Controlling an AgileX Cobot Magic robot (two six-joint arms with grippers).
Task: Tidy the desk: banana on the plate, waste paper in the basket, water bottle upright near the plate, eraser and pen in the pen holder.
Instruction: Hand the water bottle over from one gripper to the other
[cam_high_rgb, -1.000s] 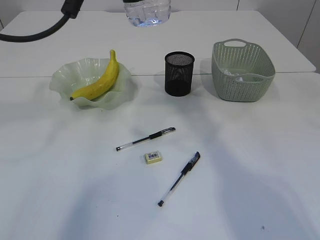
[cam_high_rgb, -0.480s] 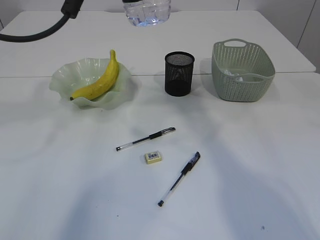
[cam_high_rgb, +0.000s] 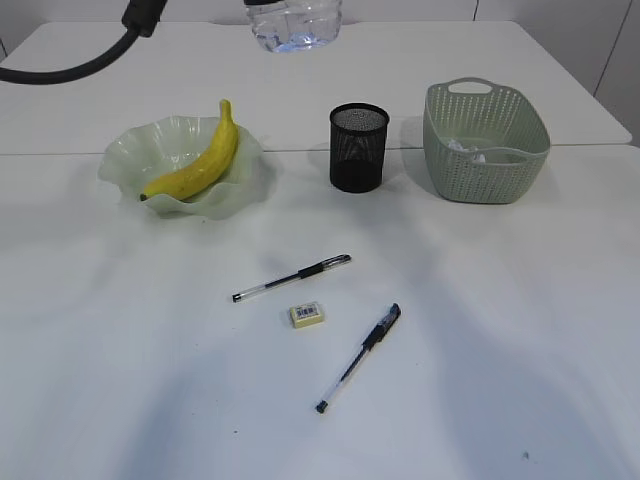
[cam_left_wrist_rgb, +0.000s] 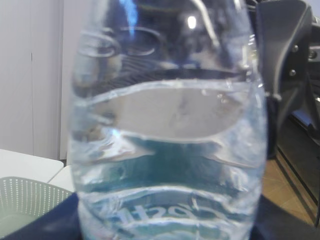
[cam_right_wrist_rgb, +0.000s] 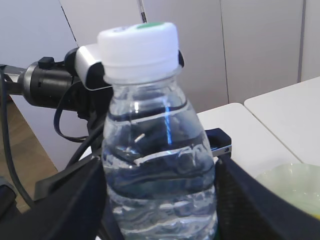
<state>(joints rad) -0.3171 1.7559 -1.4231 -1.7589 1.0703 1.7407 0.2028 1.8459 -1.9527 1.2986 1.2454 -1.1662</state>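
Water bottle (cam_high_rgb: 295, 24) aloft above table (cam_high_rgb: 480, 350); left end effector clamped on it, right one opening.

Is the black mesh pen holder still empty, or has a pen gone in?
Nothing shows in the black mesh pen holder. Both pens and the small eraser lie on the white table.

exterior: slanted down over desk | both wrists: pressed close on water bottle (cam_right_wrist_rgb: 159, 165) — shared

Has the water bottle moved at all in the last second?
No. The water bottle hangs at the same spot along the top edge, above and left of the pen holder, with no visible shift.
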